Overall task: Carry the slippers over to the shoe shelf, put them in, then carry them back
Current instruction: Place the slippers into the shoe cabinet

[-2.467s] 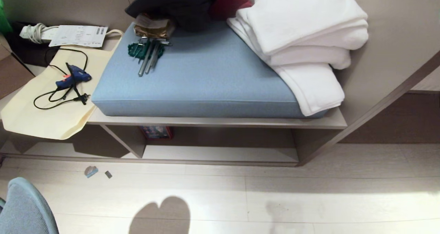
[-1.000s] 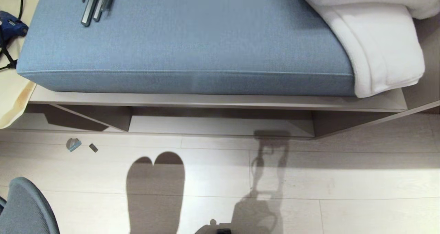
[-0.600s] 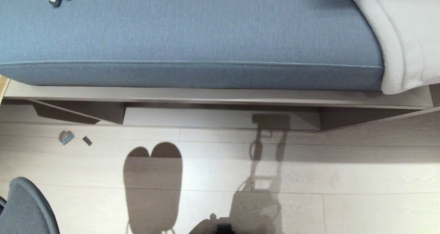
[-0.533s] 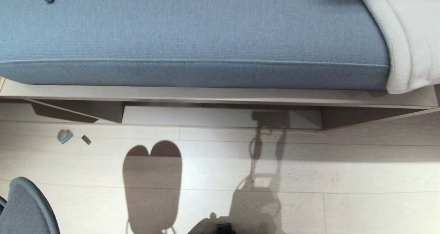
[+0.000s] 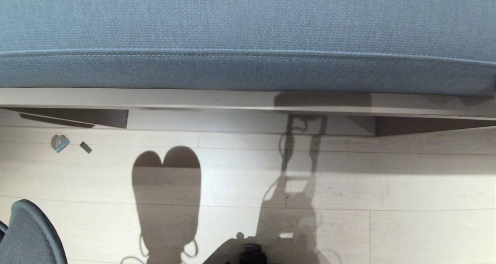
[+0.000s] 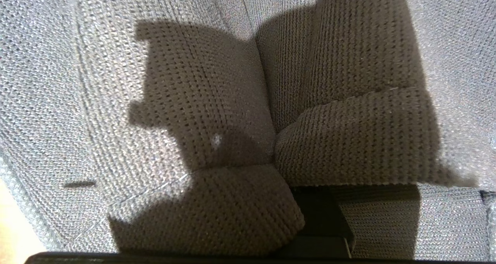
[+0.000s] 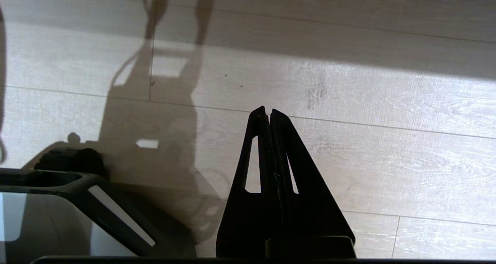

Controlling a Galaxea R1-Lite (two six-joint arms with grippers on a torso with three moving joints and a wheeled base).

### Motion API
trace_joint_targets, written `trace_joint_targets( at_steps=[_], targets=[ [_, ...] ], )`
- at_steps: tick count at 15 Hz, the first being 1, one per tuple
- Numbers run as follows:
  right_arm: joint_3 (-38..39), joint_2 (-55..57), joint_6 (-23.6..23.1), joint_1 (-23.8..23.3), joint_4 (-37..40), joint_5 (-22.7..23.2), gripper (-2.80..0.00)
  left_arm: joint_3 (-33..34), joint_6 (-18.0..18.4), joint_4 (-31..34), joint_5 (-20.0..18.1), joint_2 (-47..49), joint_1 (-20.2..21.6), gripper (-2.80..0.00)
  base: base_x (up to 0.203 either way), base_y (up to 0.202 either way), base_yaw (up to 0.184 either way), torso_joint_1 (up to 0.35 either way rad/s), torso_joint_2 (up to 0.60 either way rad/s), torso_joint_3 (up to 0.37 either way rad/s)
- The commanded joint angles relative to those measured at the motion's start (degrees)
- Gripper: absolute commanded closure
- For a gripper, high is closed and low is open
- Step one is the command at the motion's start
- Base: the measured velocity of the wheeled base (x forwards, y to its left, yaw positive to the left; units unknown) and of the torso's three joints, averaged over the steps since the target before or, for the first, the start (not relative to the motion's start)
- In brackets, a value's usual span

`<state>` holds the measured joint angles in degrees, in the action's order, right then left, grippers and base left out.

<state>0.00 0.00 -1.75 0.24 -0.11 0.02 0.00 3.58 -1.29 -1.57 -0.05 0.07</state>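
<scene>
The slippers (image 6: 240,140), a dark grey knit pair pressed side by side, fill the left wrist view. My left gripper (image 6: 319,221) is shut on the slippers, and only a dark piece of it shows beneath them. In the head view part of the slippers shows at the lower left; their shadow falls on the floor. The shoe shelf (image 5: 232,121) is the low cubby under the bench, with a pale base board and a divider (image 5: 112,118) at its left. My right gripper (image 7: 268,111) hangs shut over the bare floor, holding nothing.
A blue cushion (image 5: 248,31) on the bench board (image 5: 155,99) fills the top of the head view. A grey chair (image 5: 27,233) stands at the lower left. Two small scraps (image 5: 60,143) lie on the floor. My base (image 7: 77,202) sits by the right gripper.
The head camera has sunk and closed in: the cushion now fills the top, and the towels and tools have left the view. Neither arm has moved.
</scene>
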Motion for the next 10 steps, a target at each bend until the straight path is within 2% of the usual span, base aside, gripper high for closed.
trace_joint_targets(
  at_steps=[1,6,10],
  targets=[
    [0.0,0.1,0.0,0.0,0.0,0.0,0.0,0.5,0.0,0.0,0.0,0.1,0.0,0.0,0.0,0.0,0.0,-0.002,0.0,-0.195],
    [0.0,0.1,0.0,0.0,0.0,0.1,0.0,0.4,0.4,0.0,0.0,0.1,0.0,0.0,0.0,0.0,0.0,0.002,0.0,-0.198],
    [0.0,0.1,0.1,0.0,0.0,0.0,0.0,0.5,2.5,0.0,-0.1,0.1,0.0,0.0,0.0,0.0,0.0,0.002,0.0,-0.197]
  ],
)
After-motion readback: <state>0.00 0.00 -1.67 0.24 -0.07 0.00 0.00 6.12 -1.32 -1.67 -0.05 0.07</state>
